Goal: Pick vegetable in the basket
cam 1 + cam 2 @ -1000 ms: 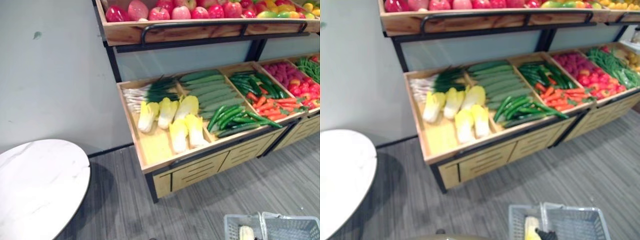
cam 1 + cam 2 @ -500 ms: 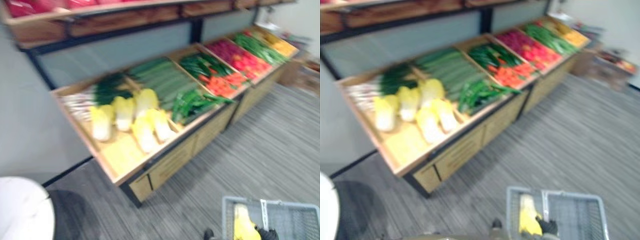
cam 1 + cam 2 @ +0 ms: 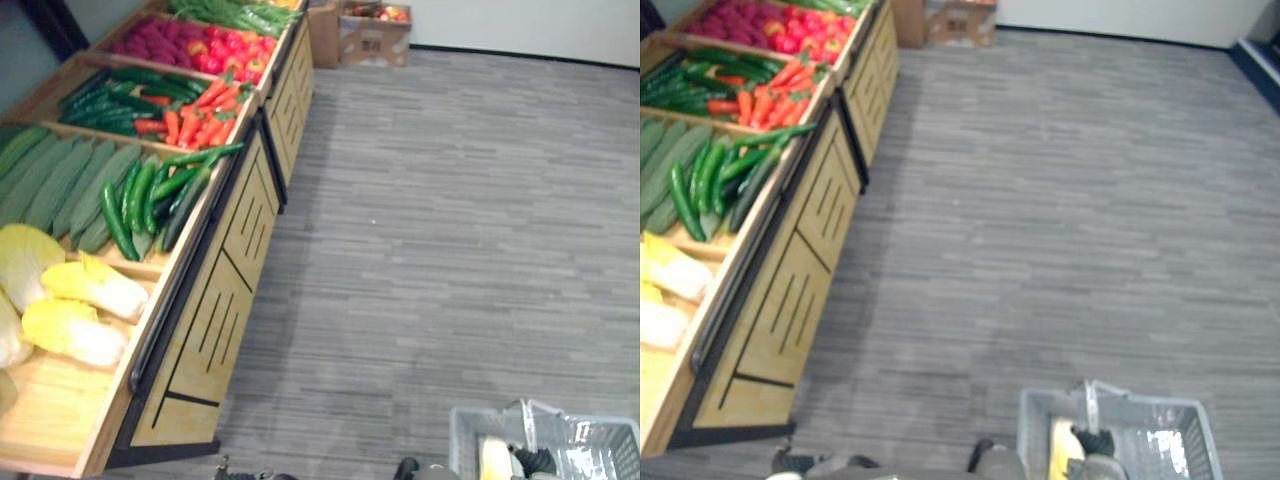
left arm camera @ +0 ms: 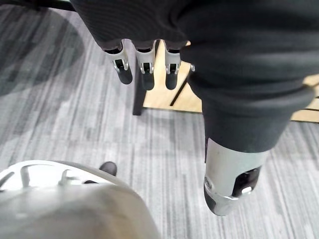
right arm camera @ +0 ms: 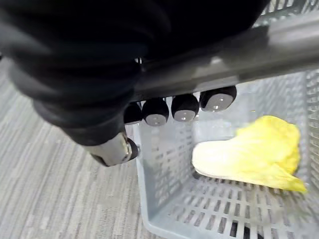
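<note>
A grey plastic basket (image 3: 1032, 428) hangs at the lower right, above the floor. A yellow napa cabbage (image 5: 249, 154) lies inside it, also seen from above as a pale cabbage (image 3: 494, 460). My right hand (image 5: 184, 107) is shut on the basket's grey handle (image 5: 249, 50), fingers curled under the bar. My left hand (image 4: 145, 67) hangs over the floor near the stand's corner, fingers straight, holding nothing. Several more napa cabbages (image 3: 80, 305) lie in the stand's near bin.
The wooden vegetable stand (image 3: 215, 300) runs along the left with cucumbers (image 3: 60, 180), green peppers (image 3: 150, 195), carrots (image 3: 195, 115) and red produce (image 3: 190, 45). A cardboard box (image 3: 375, 20) sits at its far end. Grey striped floor (image 3: 450, 230) spreads to the right.
The camera has swung right, so the stand now lies along the left and the round white table is out of sight. The basket with the cabbage stays at the lower right.
</note>
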Controlling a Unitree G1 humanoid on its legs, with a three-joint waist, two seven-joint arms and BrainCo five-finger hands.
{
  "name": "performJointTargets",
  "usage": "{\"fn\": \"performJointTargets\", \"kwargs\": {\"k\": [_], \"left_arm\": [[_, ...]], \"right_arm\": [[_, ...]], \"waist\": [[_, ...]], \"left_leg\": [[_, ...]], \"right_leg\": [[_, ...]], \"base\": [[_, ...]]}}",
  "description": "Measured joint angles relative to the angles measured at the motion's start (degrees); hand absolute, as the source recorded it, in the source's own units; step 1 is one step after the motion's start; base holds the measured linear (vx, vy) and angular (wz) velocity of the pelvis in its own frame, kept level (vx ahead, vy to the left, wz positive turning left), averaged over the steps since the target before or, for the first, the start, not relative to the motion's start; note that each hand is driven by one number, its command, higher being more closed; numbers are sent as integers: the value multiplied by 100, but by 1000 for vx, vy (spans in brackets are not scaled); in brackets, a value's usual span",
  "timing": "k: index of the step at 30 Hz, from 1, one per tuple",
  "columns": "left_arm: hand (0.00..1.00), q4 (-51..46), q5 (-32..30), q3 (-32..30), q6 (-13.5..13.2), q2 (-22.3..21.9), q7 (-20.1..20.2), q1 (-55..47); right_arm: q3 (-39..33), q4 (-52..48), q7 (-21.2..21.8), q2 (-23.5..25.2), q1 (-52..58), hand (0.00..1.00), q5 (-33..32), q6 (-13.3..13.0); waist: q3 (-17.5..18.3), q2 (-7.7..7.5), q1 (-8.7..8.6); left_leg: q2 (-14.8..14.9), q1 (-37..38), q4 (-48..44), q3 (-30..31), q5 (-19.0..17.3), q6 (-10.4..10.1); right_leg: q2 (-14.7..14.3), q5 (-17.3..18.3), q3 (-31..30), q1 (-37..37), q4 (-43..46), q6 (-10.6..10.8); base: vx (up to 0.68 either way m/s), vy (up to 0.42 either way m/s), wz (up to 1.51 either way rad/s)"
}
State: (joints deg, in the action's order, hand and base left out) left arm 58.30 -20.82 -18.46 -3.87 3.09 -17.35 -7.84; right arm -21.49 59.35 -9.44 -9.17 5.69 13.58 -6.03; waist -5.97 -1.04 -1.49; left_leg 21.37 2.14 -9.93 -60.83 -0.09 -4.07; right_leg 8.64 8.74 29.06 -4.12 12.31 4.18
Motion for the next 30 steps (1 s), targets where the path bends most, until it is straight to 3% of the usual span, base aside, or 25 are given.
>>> {"fn": "performJointTargets", "kwargs": {"k": [2, 4, 6, 7, 8, 10, 13, 16, 20, 24, 27, 28, 30], "left_arm": [[0, -4, -4, -18, 12, -18, -35, 40], [0, -7, -1, -26, 14, -17, -45, 64], [0, -11, -1, -25, 12, -6, -55, 61], [0, -19, -1, -26, 6, 8, -72, 53], [0, -19, 2, -23, 4, 37, -92, 50], [0, -4, 112, -10, -53, -76, -209, -3], [0, 1, 256, 4, -100, -121, -240, -122], [0, 6, 246, 3, -103, -146, -239, -190], [0, 39, 213, 6, -95, -63, -237, -155], [0, 41, 213, 64, -103, -69, -234, -146], [0, 77, 212, 76, -102, -70, -208, -154], [0, 107, 212, 105, -101, -77, -178, -157], [0, 102, 212, 182, -103, -71, -131, -172]], "right_arm": [[229, -4, 8, 43, 182, 100, 1, 0], [236, -57, 6, 58, 218, 100, -3, -40], [248, -115, 0, 7, 222, 100, -4, -90], [296, -130, -7, -49, 209, 100, -5, -118], [308, -153, -10, -58, 199, 100, -5, -155], [343, -204, -7, -186, 76, 100, -10, -222], [401, -219, 3, -205, 85, 100, -11, -225], [394, -241, 2, -190, 101, 100, -19, -245], [404, -242, -3, -101, -12, 100, -49, -277], [406, -267, -29, -113, -74, 100, -49, -277], [404, -263, -16, -124, -128, 100, -49, -278], [399, -262, -13, -155, -172, 100, -49, -279], [308, -259, -23, -168, -205, 100, -48, -279]], "waist": [[36, 103, -35], [1, 98, -113], [-86, 80, -142], [-138, 3, -104], [-152, -33, -51], [-185, 33, 18], [-208, 97, 36], [-142, 218, 56], [-210, 30, 218], [-204, 130, 317], [-230, 88, 338], [-231, 89, 342], [-238, 90, 337]], "left_leg": [[373, 10, -499, 32, 4, 1], [661, 14, -964, 63, 20, -7], [776, 2, -1343, 513, 189, 13], [702, -165, -1616, 1265, 392, 34], [559, -272, -1622, 1792, 325, -46], [-375, -431, -1190, 3480, -10, -249], [-996, -527, -313, 4382, -103, -318], [-1166, -388, 379, 4914, -406, -310], [-1499, -499, 456, 4867, -453, -232], [-1672, -500, 356, 4925, -544, -101], [-1658, -540, 180, 4933, -707, -38], [-1633, -626, -98, 4958, -949, 17], [-1648, -726, -598, 5061, -1461, 124]], "right_leg": [[-181, 17, -57, 125, -90, -36], [-271, 24, -72, 225, -132, -99], [-276, 39, -221, 358, -163, -134], [-228, 9, -460, 434, -255, -182], [-175, -9, -545, 437, -291, -207], [21, -89, -981, 412, -478, -217], [-9, -200, -1196, 423, -680, -102], [-90, -467, -1232, 382, -1034, 161], [114, -867, -1300, 406, -1461, 299], [247, -873, -1309, 458, -1466, 316], [247, -854, -1342, 457, -1430, 365], [272, -798, -1380, 443, -1332, 440], [439, -338, -1418, 258, -600, 576]], "base": [[-25, -150, -19], [-46, -123, -11], [-71, -74, -29], [-69, -27, -50], [-67, 2, -82], [-67, 114, -83], [-21, 179, -45], [67, 202, -6], [92, 198, -1], [55, 79, 3], [20, 21, -9], [19, 95, -7], [25, 124, -2]]}}
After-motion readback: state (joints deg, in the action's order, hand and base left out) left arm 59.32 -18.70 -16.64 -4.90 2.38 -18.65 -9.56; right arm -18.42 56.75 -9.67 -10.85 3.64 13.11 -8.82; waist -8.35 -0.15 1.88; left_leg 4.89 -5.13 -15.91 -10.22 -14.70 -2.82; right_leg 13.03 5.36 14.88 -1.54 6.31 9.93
